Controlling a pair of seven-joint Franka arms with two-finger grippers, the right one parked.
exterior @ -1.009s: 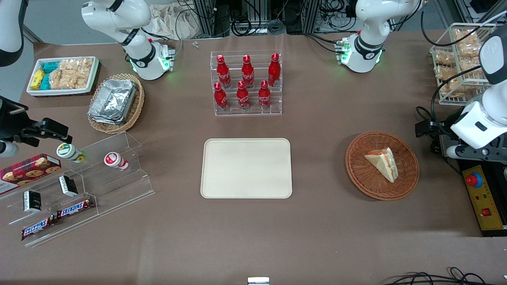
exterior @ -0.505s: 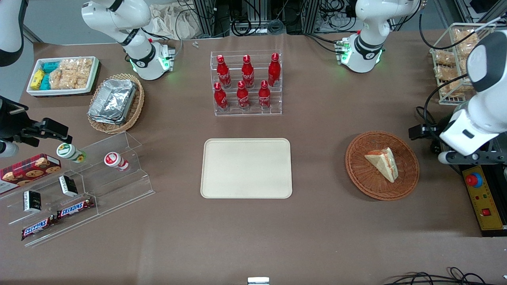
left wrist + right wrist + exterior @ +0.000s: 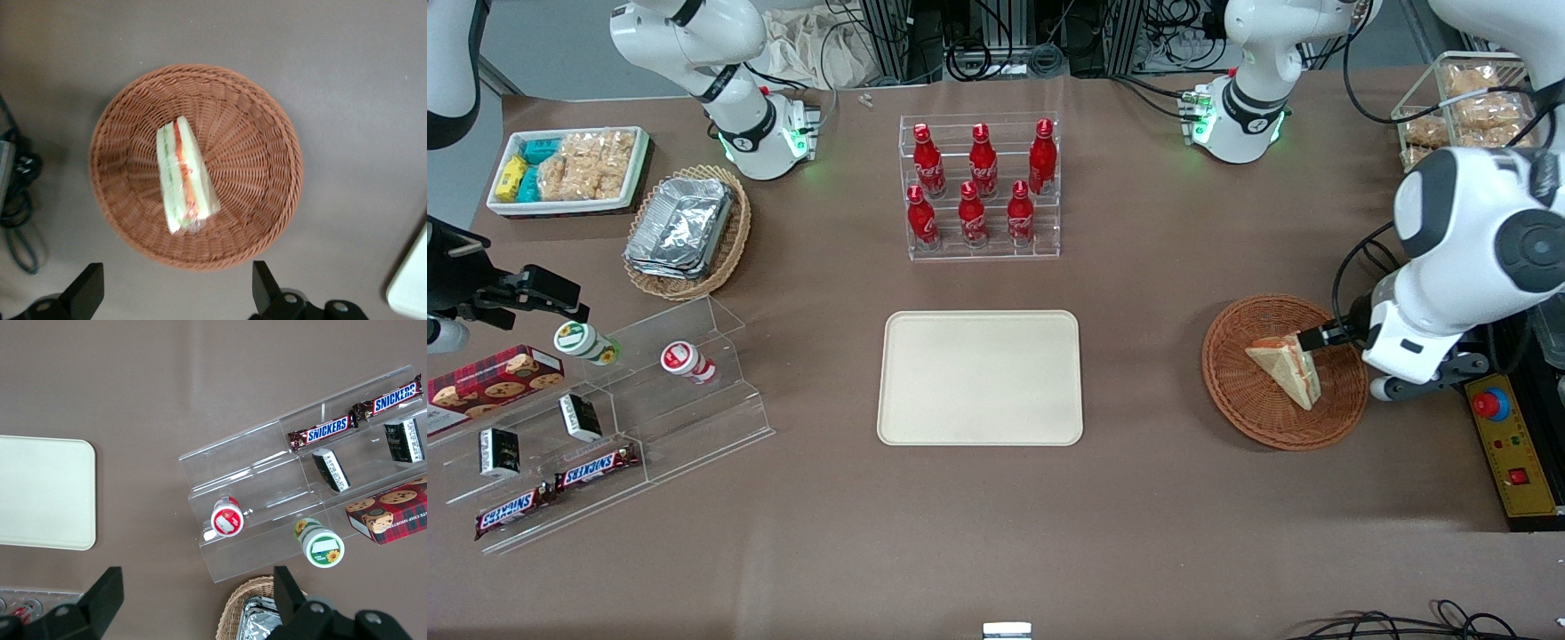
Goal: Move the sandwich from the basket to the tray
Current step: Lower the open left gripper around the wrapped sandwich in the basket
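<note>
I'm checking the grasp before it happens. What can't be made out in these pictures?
- Front view: the base of the gripper above the basket is hidden by the arm's own wrist.
- Left wrist view: the fingertips are cut off by the edge.
- Both views: the underside of the sandwich is hidden.

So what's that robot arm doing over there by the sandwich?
It is getting ready to pick it up. The gripper hovers above the round brown basket, fingers open and empty. The sandwich lies in the basket, untouched. The cream tray where it should go sits in the middle of the table with nothing on it.
</note>
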